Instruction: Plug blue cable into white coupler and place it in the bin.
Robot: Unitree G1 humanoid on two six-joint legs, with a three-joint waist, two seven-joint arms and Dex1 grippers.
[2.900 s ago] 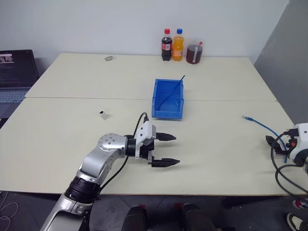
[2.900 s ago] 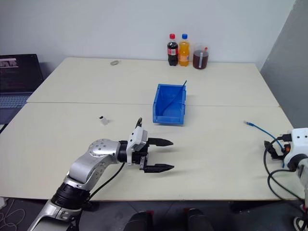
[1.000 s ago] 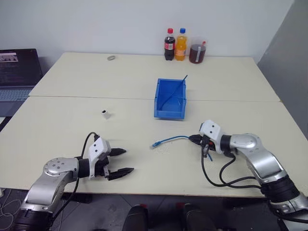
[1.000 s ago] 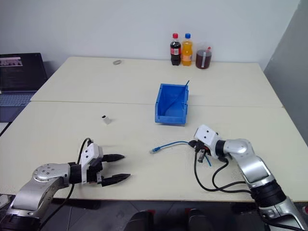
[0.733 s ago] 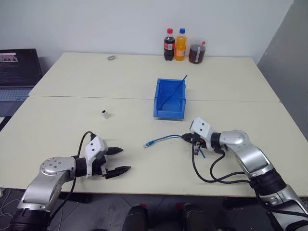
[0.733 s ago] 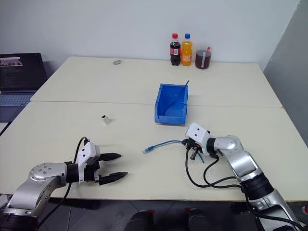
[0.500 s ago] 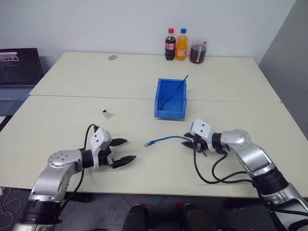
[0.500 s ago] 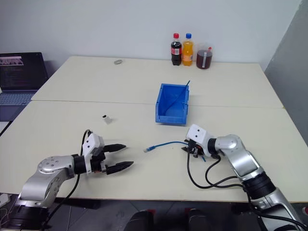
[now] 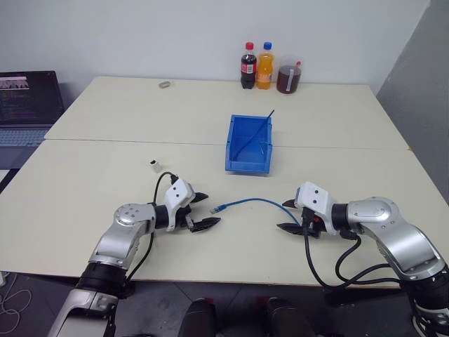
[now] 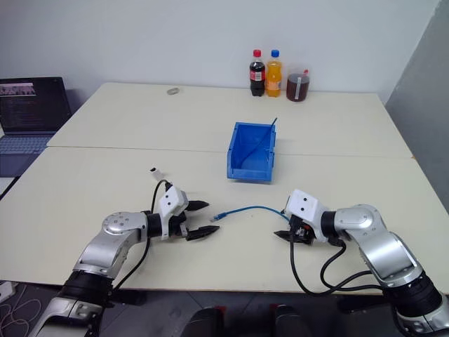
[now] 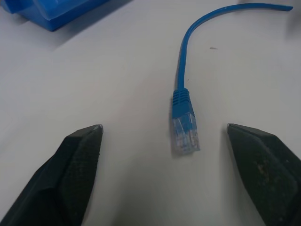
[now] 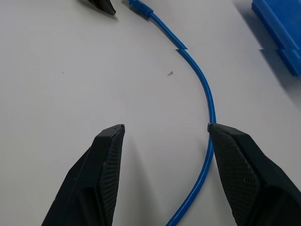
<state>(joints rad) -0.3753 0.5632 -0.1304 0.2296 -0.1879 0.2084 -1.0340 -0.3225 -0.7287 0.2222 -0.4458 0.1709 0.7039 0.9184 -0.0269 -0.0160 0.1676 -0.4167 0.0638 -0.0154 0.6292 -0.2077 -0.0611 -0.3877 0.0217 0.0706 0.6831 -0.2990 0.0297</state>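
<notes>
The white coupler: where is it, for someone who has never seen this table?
On the near table, look toward its left half, well left of the blue bin. The white coupler stands alone just beyond the left gripper: a tiny white block, unlike the blue cable.

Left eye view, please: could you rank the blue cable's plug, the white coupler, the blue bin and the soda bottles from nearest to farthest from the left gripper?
From the left gripper:
1. The blue cable: its plug lies just past the open fingertips.
2. The white coupler: farther up the table, to the robot's left.
3. The bin: mid-table, to the right.
4. The soda bottles: at the far edge.
</notes>
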